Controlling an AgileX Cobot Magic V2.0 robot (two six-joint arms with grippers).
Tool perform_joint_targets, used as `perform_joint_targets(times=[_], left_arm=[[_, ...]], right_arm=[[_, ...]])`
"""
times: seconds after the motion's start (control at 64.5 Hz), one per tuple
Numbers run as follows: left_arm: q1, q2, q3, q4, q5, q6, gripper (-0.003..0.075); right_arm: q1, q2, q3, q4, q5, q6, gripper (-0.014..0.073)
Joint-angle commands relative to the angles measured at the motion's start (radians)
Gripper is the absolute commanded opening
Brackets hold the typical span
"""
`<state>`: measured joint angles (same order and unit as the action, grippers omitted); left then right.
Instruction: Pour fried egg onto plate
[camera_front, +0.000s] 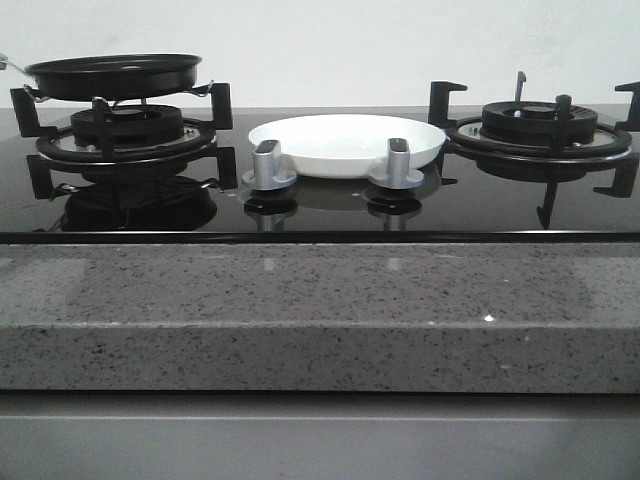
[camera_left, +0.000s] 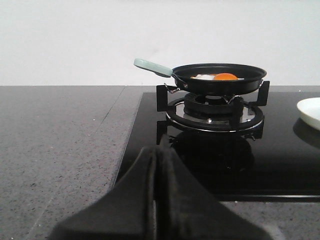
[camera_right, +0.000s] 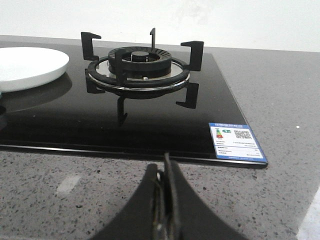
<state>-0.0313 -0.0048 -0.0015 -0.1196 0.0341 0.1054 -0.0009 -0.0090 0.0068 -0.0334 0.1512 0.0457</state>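
A grey speckled stone surface is seen across the lower half of the front view, carrying a glossy black glass hob set against a plain white wall. Two silver knobs stand at mid-frame, in front of the plate. The plate sits on the glass between the left burner and the right burner.

A black frying pan with a pale green handle rests on the left burner. The fried egg is seen inside the pan only in the left wrist view, with an orange yolk and a white edge; in the front view the pan rim hides it.

A blue-bordered energy label with a QR code is stuck at the hob's corner, lower right of the right wrist view; its text is too small to read.

The left gripper is shown with fingers pressed together, grasping nothing. The right gripper is likewise clenched and empty. Neither gripper appears in the front view.
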Motion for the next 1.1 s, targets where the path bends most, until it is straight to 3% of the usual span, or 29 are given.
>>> perform_joint_targets(times=[0.0,0.295,0.481,0.714,0.791,0.9,1.008,1.086], left_arm=[[0.003,0.0,-0.071,-0.048,-0.058,-0.017,-0.002],[0.003,0.298,-0.381,-0.044,0.165,-0.017,-0.002],[0.003,0.507,-0.484,-0.044,0.11,-0.017,-0.0019],[0.003,0.55,-0.491,-0.044,0.041,-0.017,-0.0004],[0.003,0.55,-0.491,-0.044,0.043,-0.017,0.0074],[0.003,0.55,-0.491,-0.044,0.045,-0.017,0.0279],[0.003,0.55,-0.491,-0.047,0.045,-0.017,0.0531],[0.003,0.55,-0.491,-0.047,0.045,-0.017,0.0619]], right_arm=[[-0.005,-0.017,-0.097,-0.007,-0.033,-0.002,-0.006],[-0.005,0.198,-0.4,-0.044,0.108,-0.002,-0.006],[-0.005,0.38,-0.523,-0.05,0.144,-0.002,-0.006],[-0.005,0.417,-0.532,-0.05,0.132,-0.002,-0.0015],[-0.005,0.417,-0.532,-0.05,0.13,-0.002,0.0076],[-0.005,0.417,-0.532,-0.05,0.128,-0.002,0.026],[-0.005,0.417,-0.532,-0.049,0.129,-0.002,0.0465],[-0.005,0.417,-0.532,-0.049,0.128,-0.002,0.0589]])
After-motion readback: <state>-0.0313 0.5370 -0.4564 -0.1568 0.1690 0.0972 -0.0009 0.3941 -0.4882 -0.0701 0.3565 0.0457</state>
